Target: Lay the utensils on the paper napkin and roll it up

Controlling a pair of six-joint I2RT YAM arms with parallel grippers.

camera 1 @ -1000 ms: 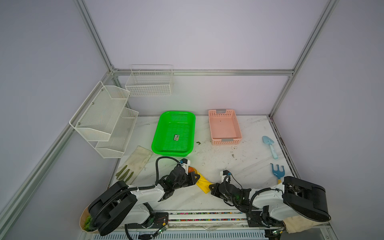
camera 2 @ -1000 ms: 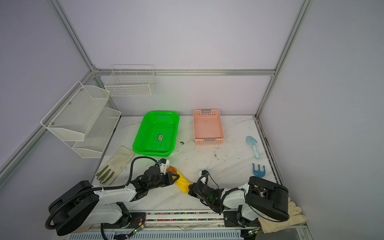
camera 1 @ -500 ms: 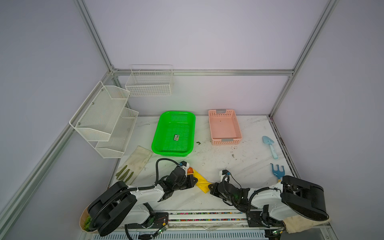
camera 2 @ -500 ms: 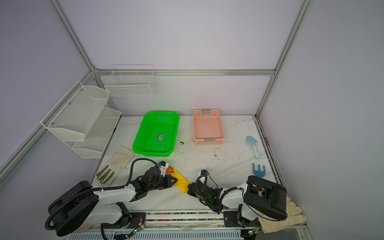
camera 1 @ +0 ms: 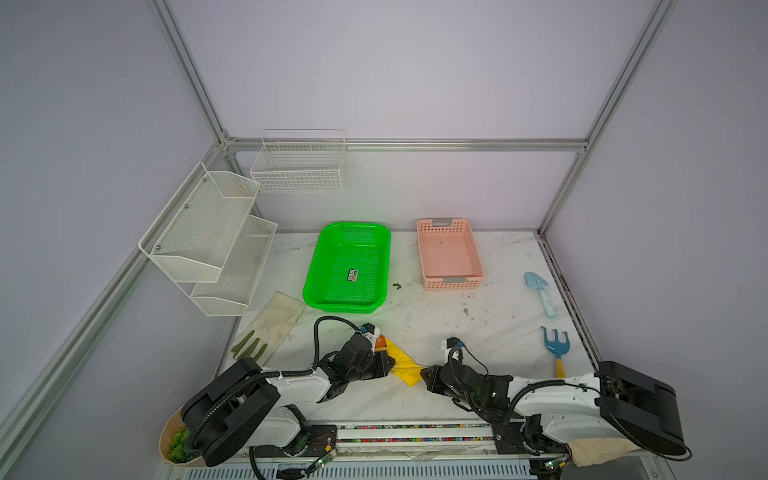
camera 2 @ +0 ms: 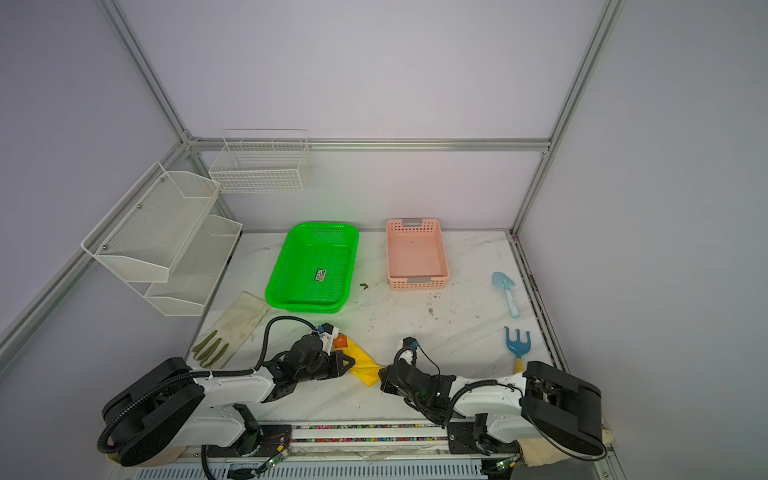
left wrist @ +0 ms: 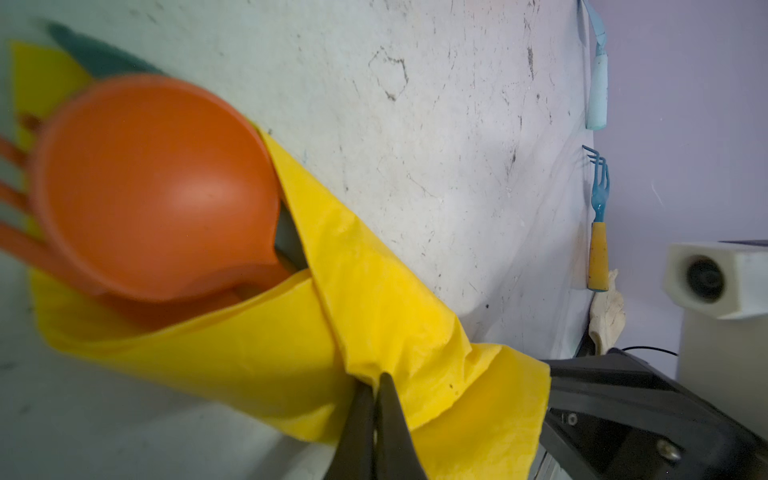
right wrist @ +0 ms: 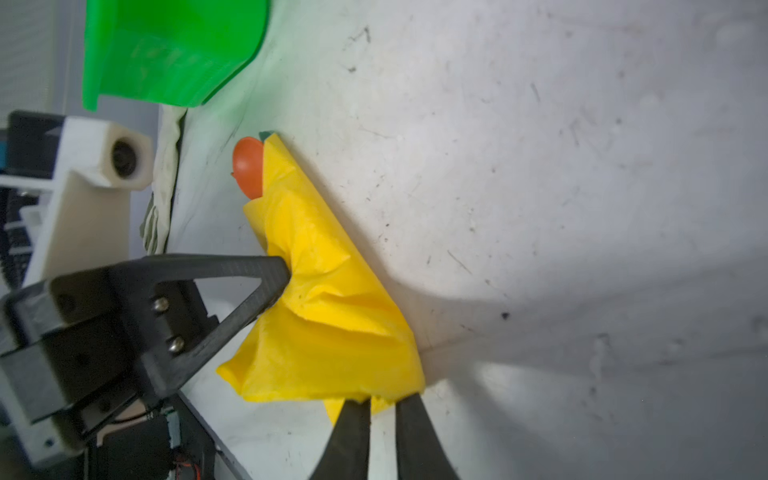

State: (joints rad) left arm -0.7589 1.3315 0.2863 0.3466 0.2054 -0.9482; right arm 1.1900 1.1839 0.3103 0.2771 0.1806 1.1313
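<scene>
Napkin [camera 1: 401, 365] looks mostly rolled round utensils [left wrist: 153, 187].
Your left gripper [left wrist: 375, 378] pinches it; right gripper [right wrist: 384, 401] slightly apart at its end; holding left still.

The middle of the marble table [camera 1: 436, 320] lies bare between the baskets and the arms, so a gripper can pass there; a lane runs open between the green basket [camera 1: 345, 306] and the pink basket [camera 1: 453, 284], with only a small dark scrap [camera 1: 397, 285] in it; a light blue shovel [camera 1: 540, 291] and a blue rake [camera 1: 555, 345] line the right edge; a glove [camera 1: 274, 324] lies front left, with wire shelves [camera 1: 208, 241] jutting from the wall beside it; front middle, the left gripper [camera 1: 390, 361], paper napkin [camera 1: 405, 368] and right gripper [camera 1: 424, 372] crowd together, leaving no way between.
</scene>
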